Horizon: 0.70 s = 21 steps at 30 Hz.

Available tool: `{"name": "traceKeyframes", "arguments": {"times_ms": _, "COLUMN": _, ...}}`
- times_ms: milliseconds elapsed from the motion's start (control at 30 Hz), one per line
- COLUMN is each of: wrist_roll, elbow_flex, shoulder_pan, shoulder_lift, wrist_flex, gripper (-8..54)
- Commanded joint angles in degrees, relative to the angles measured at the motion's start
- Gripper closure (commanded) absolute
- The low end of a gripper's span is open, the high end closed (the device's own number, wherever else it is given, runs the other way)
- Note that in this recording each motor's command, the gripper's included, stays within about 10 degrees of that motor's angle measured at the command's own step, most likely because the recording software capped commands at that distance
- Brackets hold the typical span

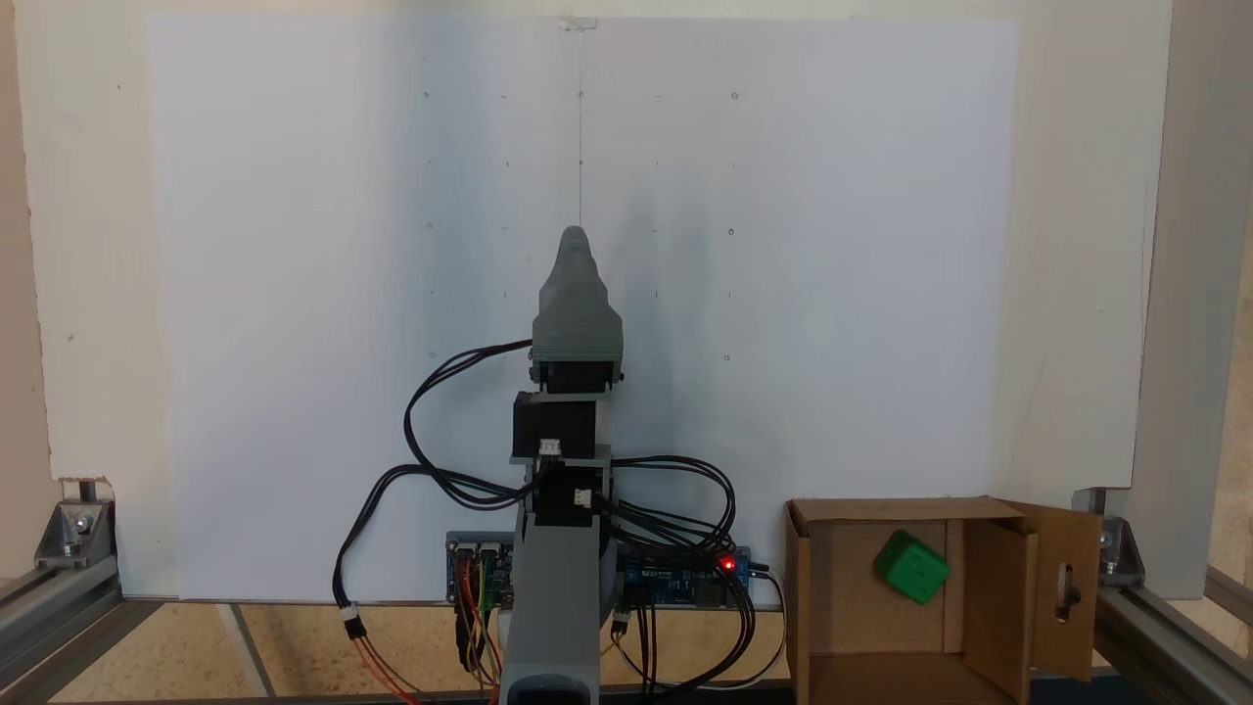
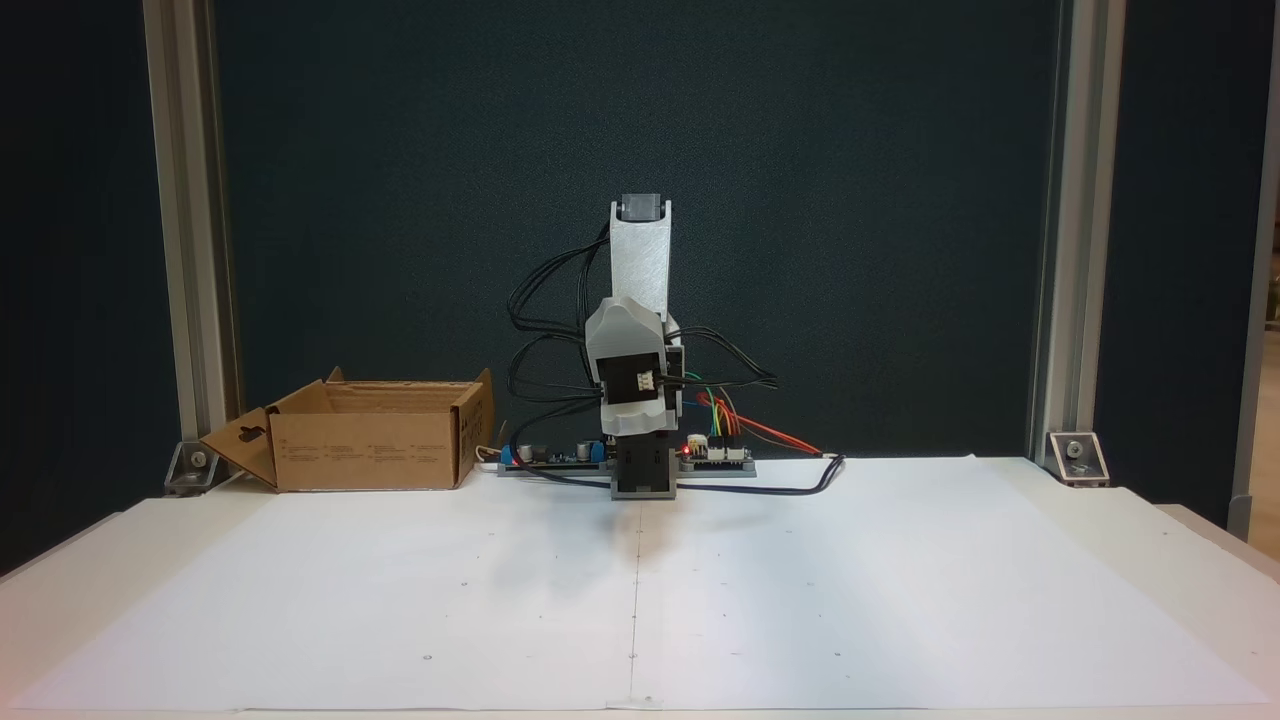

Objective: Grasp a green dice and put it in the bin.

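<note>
The green dice (image 1: 912,568) lies inside the bin (image 1: 801,597), a brown cardboard box at the lower right of a fixed view, tilted against the box floor near its right inner wall. From the other side, the bin (image 2: 365,450) stands at the left behind the paper, its keyhole flap folded outward, and its walls hide the dice. The arm is folded over its base at the middle. My gripper (image 1: 575,247) points away from the base with nothing in it, well left of the bin. Its jaws overlap, so their state is unclear. The gripper (image 2: 633,405) hangs low in front of the arm.
A large white paper sheet (image 2: 640,590) covers the table in front of the arm. Circuit boards (image 2: 715,455) and looping cables (image 1: 431,460) sit by the base. Aluminium frame posts (image 2: 1055,250) stand at both sides.
</note>
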Motion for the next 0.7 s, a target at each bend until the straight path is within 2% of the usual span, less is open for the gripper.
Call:
{"name": "traceKeyframes", "arguments": {"times_ms": 0, "wrist_roll": 1.67, "elbow_flex": 1.32, "shoulder_pan": 0.26, "shoulder_lift": 0.88, "wrist_flex": -0.18, "gripper": 1.3}}
{"name": "traceKeyframes", "arguments": {"times_ms": 667, "wrist_roll": 1.76, "elbow_flex": 1.32, "shoulder_pan": -0.18, "shoulder_lift": 0.88, "wrist_flex": -0.18, "gripper": 1.2}}
